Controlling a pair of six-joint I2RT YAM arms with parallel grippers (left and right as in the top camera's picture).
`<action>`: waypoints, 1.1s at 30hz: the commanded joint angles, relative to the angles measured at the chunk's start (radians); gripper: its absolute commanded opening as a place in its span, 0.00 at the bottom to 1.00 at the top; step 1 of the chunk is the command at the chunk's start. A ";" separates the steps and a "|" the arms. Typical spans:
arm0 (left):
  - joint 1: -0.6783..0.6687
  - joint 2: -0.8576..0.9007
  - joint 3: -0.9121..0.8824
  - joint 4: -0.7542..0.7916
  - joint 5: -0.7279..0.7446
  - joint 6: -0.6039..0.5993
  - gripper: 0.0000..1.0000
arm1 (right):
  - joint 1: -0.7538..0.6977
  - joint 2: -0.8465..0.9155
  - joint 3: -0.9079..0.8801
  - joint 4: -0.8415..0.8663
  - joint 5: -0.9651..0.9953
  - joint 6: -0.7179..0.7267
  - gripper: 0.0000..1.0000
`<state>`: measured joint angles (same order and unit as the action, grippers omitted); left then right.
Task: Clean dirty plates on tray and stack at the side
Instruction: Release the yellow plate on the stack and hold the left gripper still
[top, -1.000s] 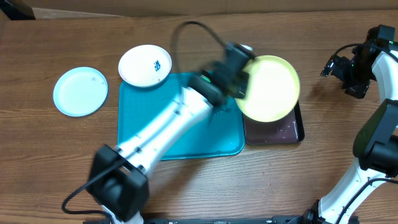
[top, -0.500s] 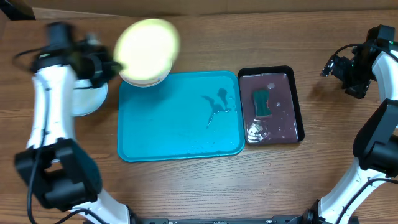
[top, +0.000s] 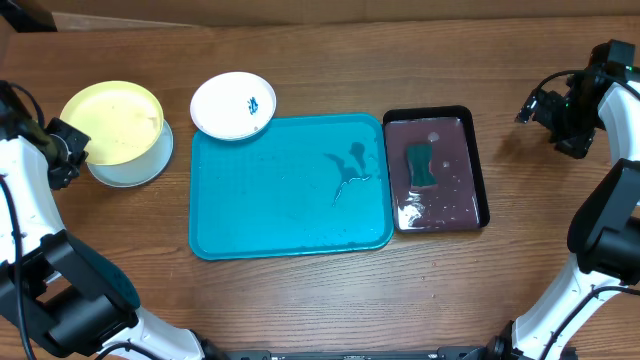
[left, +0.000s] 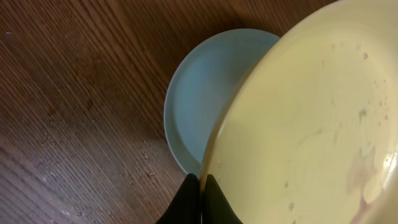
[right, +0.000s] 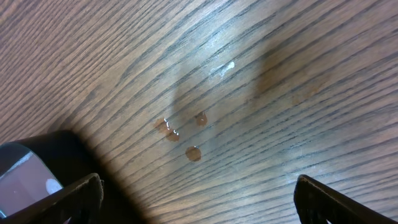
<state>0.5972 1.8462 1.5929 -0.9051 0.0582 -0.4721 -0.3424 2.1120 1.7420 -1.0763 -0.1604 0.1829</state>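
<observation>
Three plates appear in the overhead view. The yellow-green plate (top: 112, 122) sits at far left, overlapping the pale mint-blue plate (top: 135, 170) beneath it, and the left claw (top: 72, 150) grips its left rim. The white plate (top: 233, 105), bearing a teal smear, lies on the tabletop (top: 300, 60) at the upper-left corner of the turquoise tray (top: 250, 200), which carries dark wet streaks. A black tray (top: 477, 170) just right of it holds dark liquid and a teal sponge (top: 420, 165). The right claw (top: 548, 108) hangs at far right, well apart.

Left wrist: the jaws are pinched tight on the yellow-green plate's rim, with the mint-blue plate below. Whether the two plates touch cannot be told.

Right wrist: the fingers are spread wide with nothing held, over the tabletop, which shows a few droplets (right: 180, 134).
</observation>
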 joint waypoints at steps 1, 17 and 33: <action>-0.007 -0.002 -0.061 0.048 -0.048 -0.016 0.04 | 0.000 -0.022 0.026 0.002 -0.006 0.000 1.00; -0.008 -0.002 -0.227 0.251 -0.147 -0.093 0.04 | 0.000 -0.022 0.026 0.002 -0.006 0.000 1.00; -0.019 0.039 -0.249 0.355 -0.145 -0.093 0.06 | 0.000 -0.022 0.026 0.002 -0.006 0.000 1.00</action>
<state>0.5938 1.8488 1.3521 -0.5602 -0.0731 -0.5488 -0.3424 2.1120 1.7420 -1.0763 -0.1608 0.1829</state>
